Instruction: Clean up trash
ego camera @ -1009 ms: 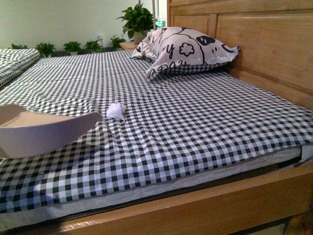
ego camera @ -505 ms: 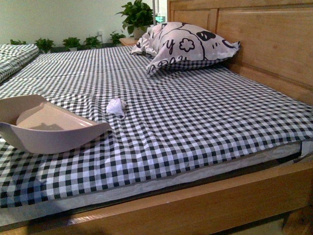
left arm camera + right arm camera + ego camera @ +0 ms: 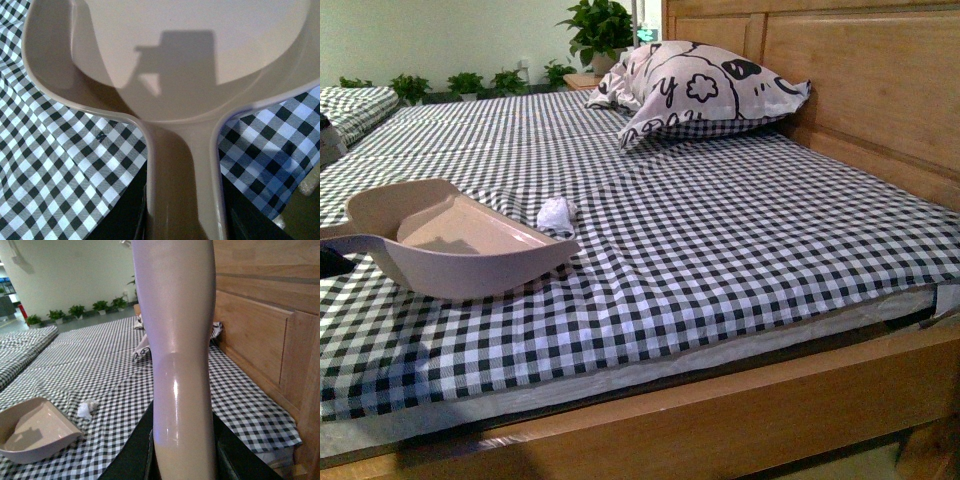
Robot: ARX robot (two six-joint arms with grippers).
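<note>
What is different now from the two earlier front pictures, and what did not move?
The dustpan moved to the right across the checked sheet, toward the paper wad; its front lip is now close to the wad. Nothing was visibly taken or let go: the left gripper holds the dustpan's handle, the right gripper a pale handle. The wad and the pillow stayed in place.

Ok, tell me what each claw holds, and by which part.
Left claw: dustpan, by its handle. Right claw: a pale handle, by its end; its head is unseen.
</note>
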